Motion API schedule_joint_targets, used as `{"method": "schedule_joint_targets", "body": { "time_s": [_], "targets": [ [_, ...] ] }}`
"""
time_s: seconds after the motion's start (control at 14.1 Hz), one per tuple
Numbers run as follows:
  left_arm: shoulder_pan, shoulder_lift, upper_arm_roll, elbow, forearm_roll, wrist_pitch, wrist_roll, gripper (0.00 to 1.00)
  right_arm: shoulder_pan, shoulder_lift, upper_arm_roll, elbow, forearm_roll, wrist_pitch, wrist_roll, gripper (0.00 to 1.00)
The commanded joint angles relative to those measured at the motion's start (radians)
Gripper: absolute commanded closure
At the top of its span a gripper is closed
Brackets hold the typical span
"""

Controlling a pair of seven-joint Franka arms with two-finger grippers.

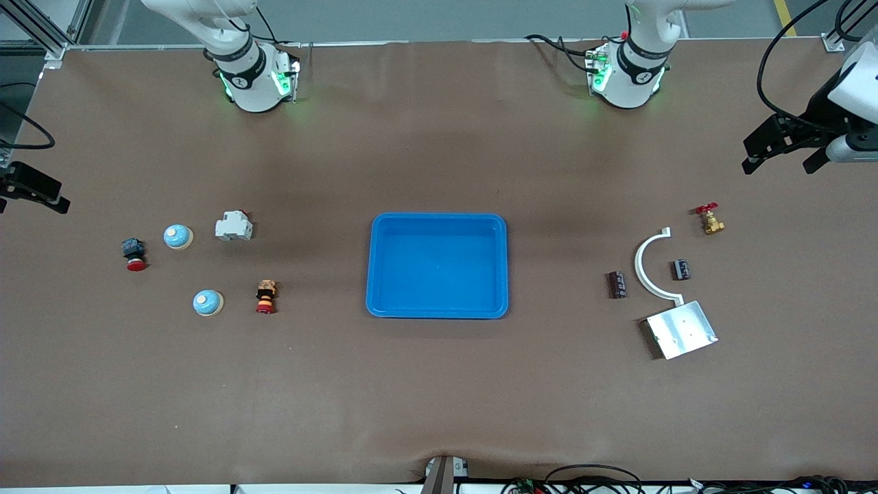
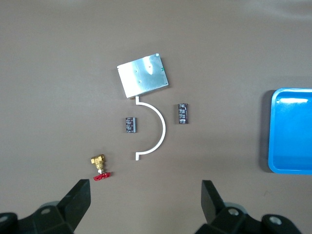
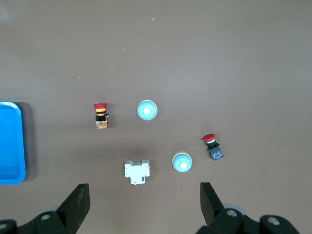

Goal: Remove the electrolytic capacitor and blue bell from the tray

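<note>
From the front view, a blue tray [image 1: 437,265] sits empty at the middle of the brown bench [image 1: 439,398]. Toward the right arm's end lie two blue bells: one bell [image 1: 178,237] beside a white breaker block [image 1: 233,226], the other bell [image 1: 207,302] nearer the camera, beside a stacked red-and-orange push button [image 1: 265,296]; a black switch with a red cap [image 1: 134,254] lies closest to that end. Toward the left arm's end, one dark capacitor [image 1: 618,284] lies just outside a white curved bracket [image 1: 648,267], toward the tray, and a second capacitor [image 1: 680,269] lies inside its arc; a silver plate [image 1: 680,329] lies at the bracket's nearer tip and a brass valve with a red handle [image 1: 710,219] farther from the camera. The left pincer [image 1: 782,147] hangs spread over the bench edge at its own end; the right pincer [image 1: 31,189] hangs at the other edge, both arms waiting. In the left wrist view, the left pincer [image 2: 146,197] is wide apart and holds nothing, above the valve [image 2: 99,165], bracket [image 2: 153,129], both capacitors [image 2: 130,124] [image 2: 183,113] and plate [image 2: 143,74]. In the right wrist view, the right pincer [image 3: 145,197] is likewise spread and bare, over the breaker [image 3: 137,171], both bells [image 3: 182,162] [image 3: 146,110] and the two buttons [image 3: 101,116] [image 3: 212,146].
</note>
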Motion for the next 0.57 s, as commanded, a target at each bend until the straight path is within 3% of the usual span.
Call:
{"method": "schedule_joint_targets", "body": {
  "time_s": [0.0,0.49],
  "targets": [
    [0.006,-0.001,-0.003,0.004,0.013,-0.003,0.017,0.00,-0.003,-0.048,0.000,-0.052,-0.017,0.000,-0.009,0.00],
    [0.006,-0.001,-0.002,0.004,0.013,-0.003,0.017,0.00,-0.010,-0.082,0.002,-0.115,-0.015,0.026,-0.007,0.00]
  ]
}}
